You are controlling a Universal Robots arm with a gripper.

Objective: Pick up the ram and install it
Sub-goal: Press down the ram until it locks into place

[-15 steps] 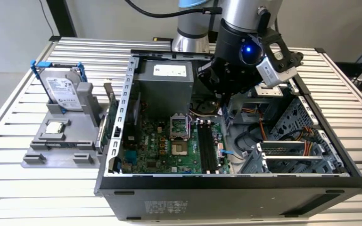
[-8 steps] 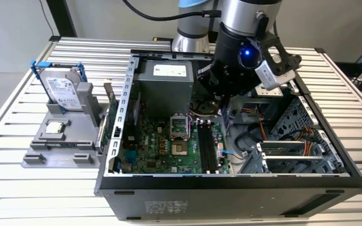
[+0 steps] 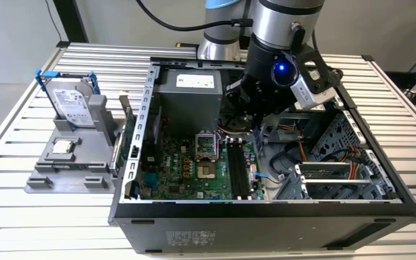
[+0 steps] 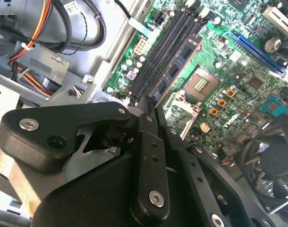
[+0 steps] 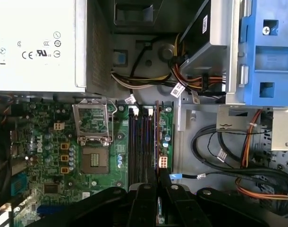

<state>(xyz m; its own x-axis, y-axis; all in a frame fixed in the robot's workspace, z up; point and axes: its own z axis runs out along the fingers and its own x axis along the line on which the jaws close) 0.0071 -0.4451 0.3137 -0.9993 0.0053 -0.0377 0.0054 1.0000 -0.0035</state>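
Tool [image 4: 151, 103] clamped on ram [image 4: 180, 63], at motherboard slots [image 4: 162, 47]

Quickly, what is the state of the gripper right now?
Gripper: closed, holding the long thin ram stick with black chips.

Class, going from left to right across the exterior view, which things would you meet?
Silver hard drive in a blue frame → green motherboard → long black memory slots → grey metal drive cage

The case [image 3: 266, 227] sits on the bench [image 3: 34, 227], hard drive [image 3: 72, 103] at the exterior view's left; inside, the claw [image 4: 151, 108] grips the ram [image 4: 174, 71] over the slots [image 4: 156, 59].
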